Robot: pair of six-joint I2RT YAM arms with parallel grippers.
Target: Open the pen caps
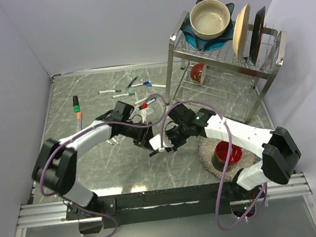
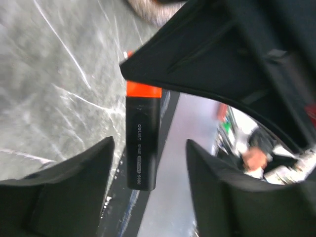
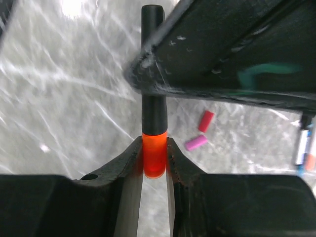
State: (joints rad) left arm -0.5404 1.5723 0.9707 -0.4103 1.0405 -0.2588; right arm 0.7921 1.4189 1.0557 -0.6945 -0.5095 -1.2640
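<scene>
A black highlighter [image 3: 153, 111] with an orange pen cap [image 3: 154, 155] hangs above the table between both arms. My right gripper [image 3: 154, 163] is shut on the orange cap. In the left wrist view the black barrel [image 2: 140, 143] stands between the fingers [image 2: 64, 187] of my left gripper [image 2: 148, 197], which is open, with a gap on each side. In the top view the left gripper [image 1: 145, 144] and right gripper [image 1: 163, 144] meet at the table's middle. Loose red [image 3: 206, 121] and pink [image 3: 196, 142] caps lie on the marble.
Several thin white markers [image 1: 127, 90] lie scattered at the back of the table, with two highlighters [image 1: 77, 111] at the left. A metal dish rack [image 1: 224, 52] stands at the back right. A red bowl [image 1: 227, 152] sits on a mat near the right arm.
</scene>
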